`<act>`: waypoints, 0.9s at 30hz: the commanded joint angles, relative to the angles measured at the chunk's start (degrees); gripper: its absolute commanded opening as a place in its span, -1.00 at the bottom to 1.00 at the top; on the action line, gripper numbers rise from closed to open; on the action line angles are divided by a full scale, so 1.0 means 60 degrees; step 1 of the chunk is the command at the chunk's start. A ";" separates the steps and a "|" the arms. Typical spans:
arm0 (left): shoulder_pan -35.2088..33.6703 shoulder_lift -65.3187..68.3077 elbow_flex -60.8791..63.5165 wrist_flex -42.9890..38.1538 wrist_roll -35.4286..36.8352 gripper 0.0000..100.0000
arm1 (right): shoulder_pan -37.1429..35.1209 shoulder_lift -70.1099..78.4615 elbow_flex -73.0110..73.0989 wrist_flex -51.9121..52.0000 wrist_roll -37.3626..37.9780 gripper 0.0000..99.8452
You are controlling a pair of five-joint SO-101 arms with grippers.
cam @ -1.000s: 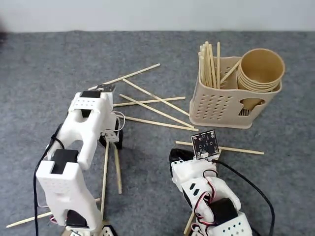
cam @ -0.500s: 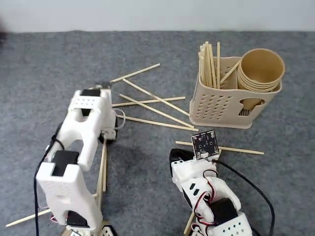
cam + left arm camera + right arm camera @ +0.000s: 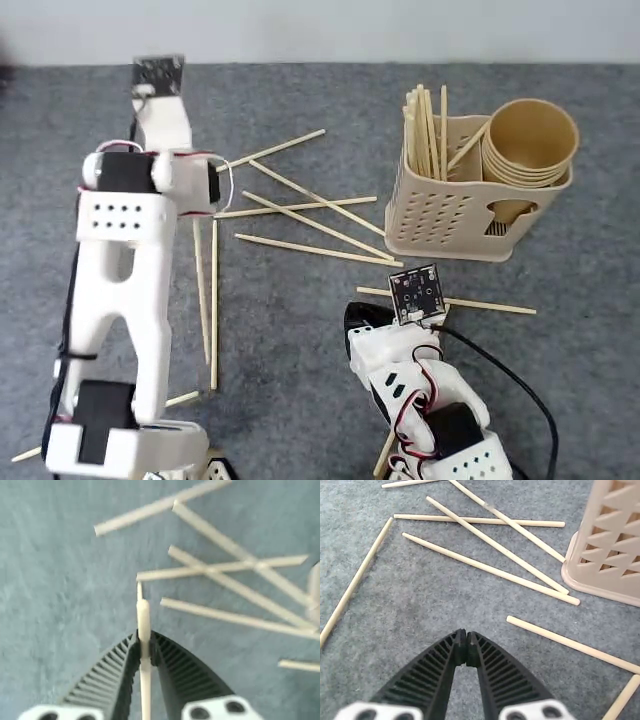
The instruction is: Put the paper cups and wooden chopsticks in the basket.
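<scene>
I see pale cream wooden chopsticks (image 3: 320, 251) on a mottled grey mat (image 3: 300, 400). At upper right the basket (image 3: 440, 215) is beige, perforated in neat rows; its paper cups (image 3: 530, 135) are kraft tan. My left gripper (image 3: 145, 642) and right gripper (image 3: 466, 639) are black, ribbed; the arms (image 3: 120, 215) white.

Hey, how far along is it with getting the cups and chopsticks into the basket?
Done: the paper cups sit stacked in the basket, beside a bundle of chopsticks.
In hand: the left gripper has its fingers shut on one chopstick.
Left: several loose chopsticks lie on the table, including a stray chopstick near the empty, shut right gripper.
</scene>
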 commanded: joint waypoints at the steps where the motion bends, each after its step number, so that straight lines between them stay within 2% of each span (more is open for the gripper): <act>1: 0.0513 -0.1026 -0.1414 -0.0015 0.0498 -0.98 | 0.0037 -0.0110 0.0132 -0.0168 -0.0029 -0.98; 6: 0.1612 -0.1509 -0.3333 -0.0132 0.1538 -0.98 | 0.0037 -0.0110 0.0132 -0.0168 -0.0029 -0.98; 10: 0.2476 -0.1524 -0.4388 -0.1114 0.2593 -0.98 | 0.0037 -0.0110 0.0132 -0.0168 -0.0029 -0.98; 13: 0.3004 -0.1582 -0.4505 -0.2476 0.3150 -0.98 | 0.0037 -0.0110 0.0132 -0.0168 -0.0029 -0.98; 19: 0.4103 -0.1509 -0.4271 -0.4952 0.3179 -0.98 | 0.0037 -0.0110 0.0132 -0.0168 -0.0029 -0.98; 24: 0.4293 -0.1509 -0.3245 -0.7619 0.3179 -0.98 | 0.0037 -0.0110 0.0132 -0.0168 -0.0029 -0.98; 27: 0.4293 -0.1509 -0.1897 -0.9348 0.3165 -0.98 | 0.0037 -0.0110 0.0132 -0.0168 -0.0029 -0.98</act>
